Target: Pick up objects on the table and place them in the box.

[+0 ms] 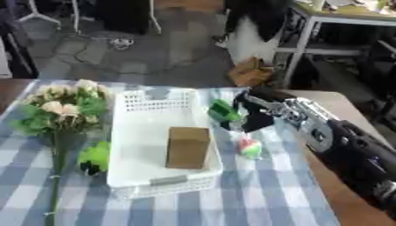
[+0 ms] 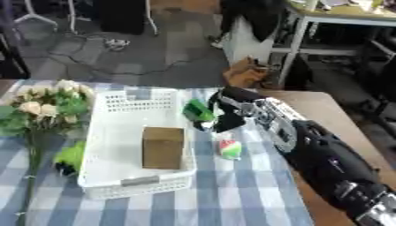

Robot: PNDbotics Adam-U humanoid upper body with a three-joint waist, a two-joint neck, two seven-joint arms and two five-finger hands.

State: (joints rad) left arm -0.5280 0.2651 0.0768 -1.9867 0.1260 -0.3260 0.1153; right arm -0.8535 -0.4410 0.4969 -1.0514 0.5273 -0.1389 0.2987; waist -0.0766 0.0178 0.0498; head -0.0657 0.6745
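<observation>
Flowers (image 1: 63, 107) and green object (image 1: 94, 156) left of white basket (image 1: 147, 102); brown box (image 1: 188, 147) inside; green block (image 1: 224, 110) just right of rim, pinched by right hand (image 1: 253, 112); small red-green-white thing (image 1: 249, 147) on checked cloth (image 1: 263, 194)

Soft even daylight, faint shadows, no glare, overall blur, dim floor behind, arm edges smeared
</observation>
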